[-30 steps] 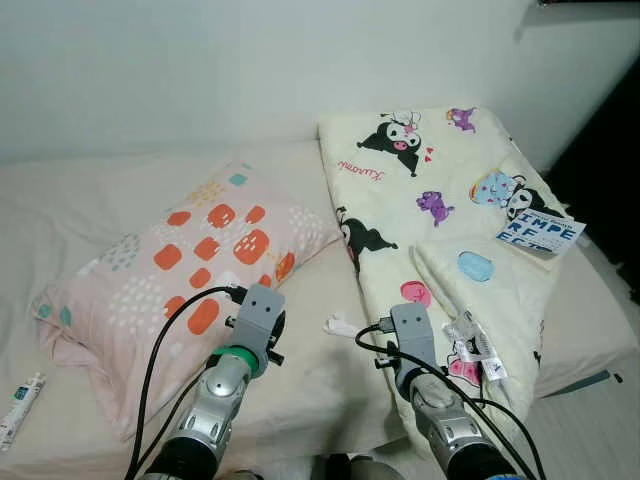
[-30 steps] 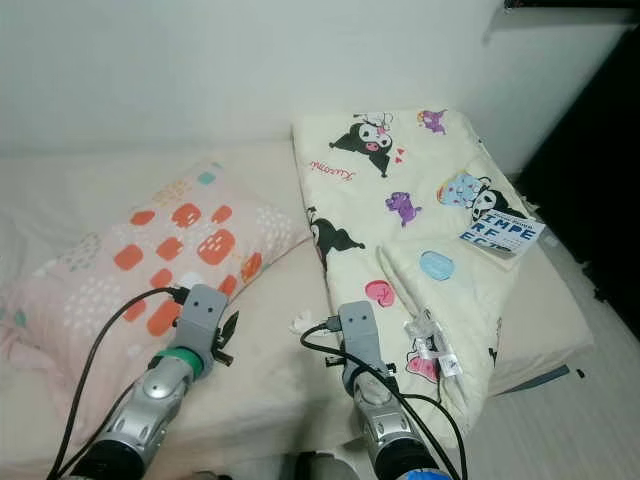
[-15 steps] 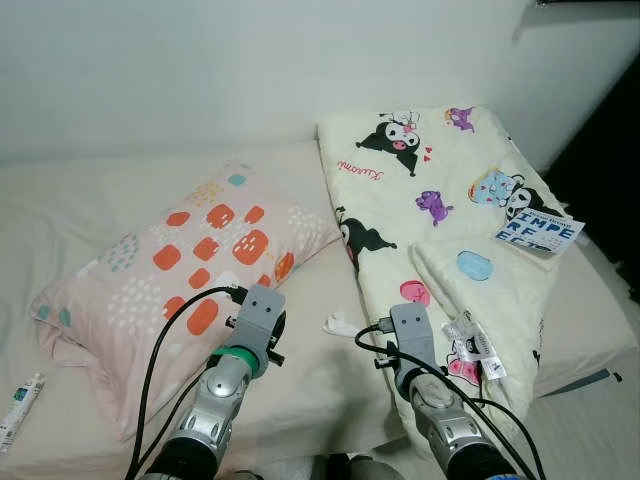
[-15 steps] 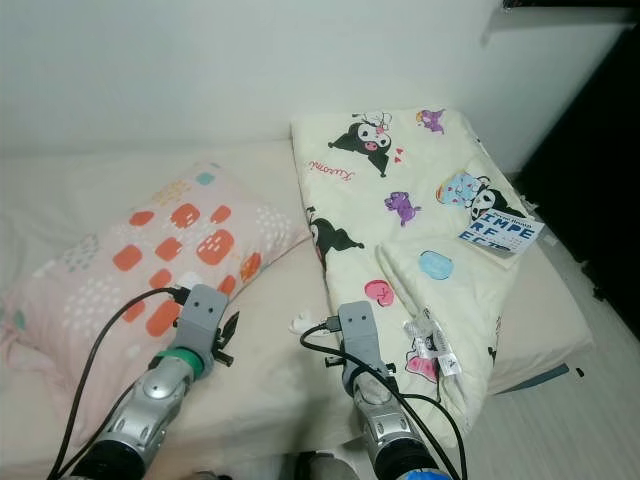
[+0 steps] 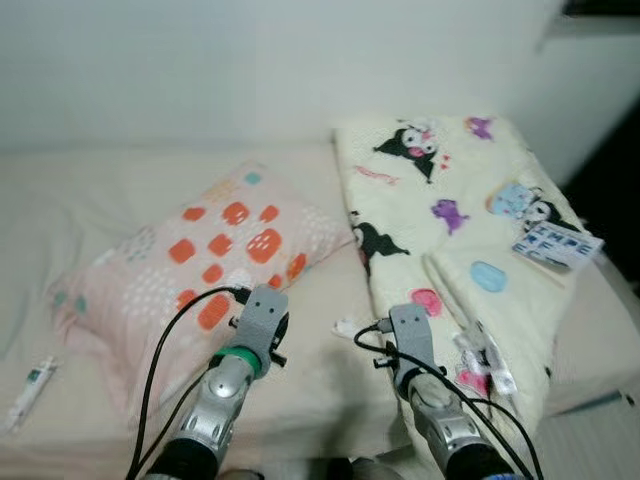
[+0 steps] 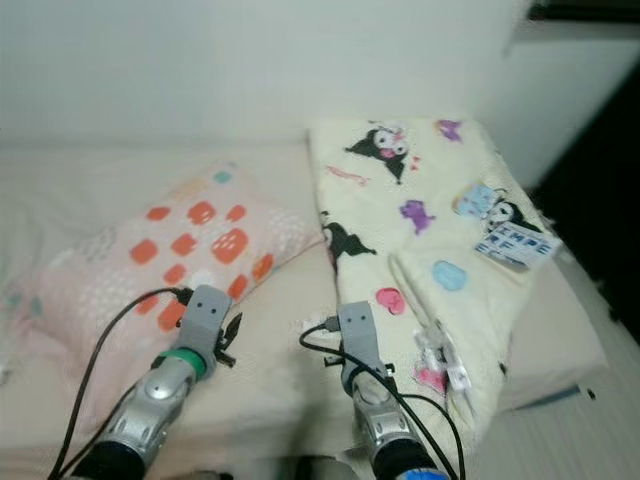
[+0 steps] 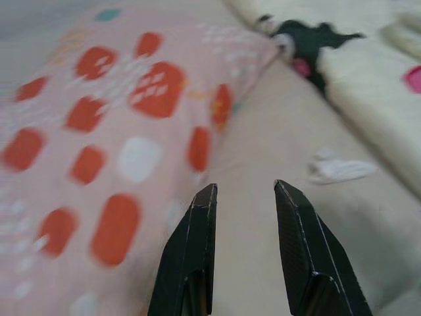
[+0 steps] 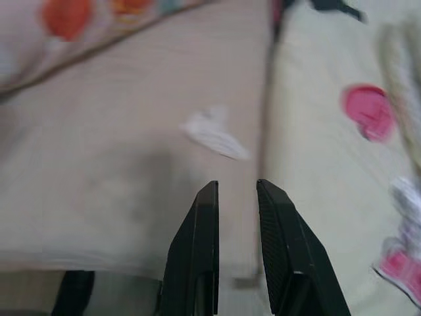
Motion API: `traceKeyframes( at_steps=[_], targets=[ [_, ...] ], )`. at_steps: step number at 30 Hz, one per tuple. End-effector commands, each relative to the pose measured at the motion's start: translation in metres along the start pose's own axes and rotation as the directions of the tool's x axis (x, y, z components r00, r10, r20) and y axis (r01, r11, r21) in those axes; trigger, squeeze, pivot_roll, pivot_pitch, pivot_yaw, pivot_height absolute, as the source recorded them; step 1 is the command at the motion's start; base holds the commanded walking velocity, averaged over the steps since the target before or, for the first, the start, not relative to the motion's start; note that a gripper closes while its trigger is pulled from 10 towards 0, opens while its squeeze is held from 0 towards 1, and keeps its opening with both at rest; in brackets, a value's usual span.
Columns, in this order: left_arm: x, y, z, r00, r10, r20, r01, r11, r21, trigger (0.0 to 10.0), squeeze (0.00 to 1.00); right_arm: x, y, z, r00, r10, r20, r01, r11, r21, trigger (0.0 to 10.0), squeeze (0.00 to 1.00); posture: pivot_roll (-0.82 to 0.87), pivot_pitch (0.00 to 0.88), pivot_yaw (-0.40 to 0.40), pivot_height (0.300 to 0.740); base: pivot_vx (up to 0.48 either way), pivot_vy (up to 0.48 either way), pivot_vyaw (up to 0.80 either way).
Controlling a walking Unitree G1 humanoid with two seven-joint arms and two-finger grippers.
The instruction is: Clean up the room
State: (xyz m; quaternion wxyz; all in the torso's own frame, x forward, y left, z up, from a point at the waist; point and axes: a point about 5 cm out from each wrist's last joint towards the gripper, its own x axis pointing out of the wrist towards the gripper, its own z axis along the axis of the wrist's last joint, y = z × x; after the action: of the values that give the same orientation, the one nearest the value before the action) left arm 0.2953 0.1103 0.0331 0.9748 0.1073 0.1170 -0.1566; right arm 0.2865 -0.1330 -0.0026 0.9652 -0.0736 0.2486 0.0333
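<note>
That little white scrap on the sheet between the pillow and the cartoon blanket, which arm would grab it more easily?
Probably the right. The right gripper points almost straight at the white scrap, fingers open and empty. The left gripper aims at the pillow, with the scrap off toward the blanket side.

Bed (image 5: 60, 200) with beige sheet stands against a white wall (image 5: 250, 70). Pink pillow (image 5: 200, 250) with orange and white spots lies on the left half. Cream cartoon-print blanket (image 5: 450, 210), folded, covers the right side. Dark opening (image 5: 620, 160) at far right. Pale floor (image 6: 560, 440) beside the bed's right edge.
</note>
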Motion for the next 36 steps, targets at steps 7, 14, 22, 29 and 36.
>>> traceKeyframes(
  at_steps=[7, 14, 22, 29, 36],
  targets=[
    [-0.0031, -0.0019, -0.0089, 0.999, -0.01, -0.04, 0.009, 1.0, -0.005, 10.0, 0.0, -0.0015, 0.0012, -0.0069, 1.0, 0.004, -0.027, -0.004, 1.0, 0.0, 10.0, 0.0, -0.02, 0.084, 0.004, 0.74, 0.0, 0.0, 0.8],
    [-0.003, -0.0019, -0.009, 0.999, -0.014, -0.043, 0.013, 1.0, -0.007, 10.0, 0.0, -0.0014, 0.0007, -0.0068, 1.0, 0.003, -0.028, -0.003, 1.0, 0.001, 10.0, 0.0, -0.02, 0.088, 0.004, 0.74, 0.0, 0.0, 0.8],
    [-0.003, -0.002, -0.0089, 0.999, -0.018, -0.044, 0.018, 1.0, -0.01, 10.0, 0.0, -0.0012, 0.0006, -0.0067, 1.0, 0.002, -0.029, -0.001, 1.0, 0.003, 10.0, 0.0, -0.02, 0.091, 0.004, 0.74, 0.0, 0.0, 0.8],
    [-0.0031, -0.0017, -0.0092, 0.999, -0.02, -0.046, 0.02, 1.0, -0.008, 10.0, 0.0, -0.0012, 0.0007, -0.0067, 1.0, 0.0, -0.029, 0.0, 1.0, 0.004, 10.0, 0.0, -0.02, 0.091, 0.007, 0.74, 0.0, 0.0, 0.8],
    [-0.0028, -0.0016, -0.009, 0.999, -0.023, -0.045, 0.023, 1.0, -0.01, 10.0, 0.0, -0.001, 0.0007, -0.0065, 1.0, -0.001, -0.029, 0.001, 1.0, 0.007, 10.0, 0.0, -0.02, 0.091, 0.008, 0.74, 0.0, 0.0, 0.8]
  ],
)
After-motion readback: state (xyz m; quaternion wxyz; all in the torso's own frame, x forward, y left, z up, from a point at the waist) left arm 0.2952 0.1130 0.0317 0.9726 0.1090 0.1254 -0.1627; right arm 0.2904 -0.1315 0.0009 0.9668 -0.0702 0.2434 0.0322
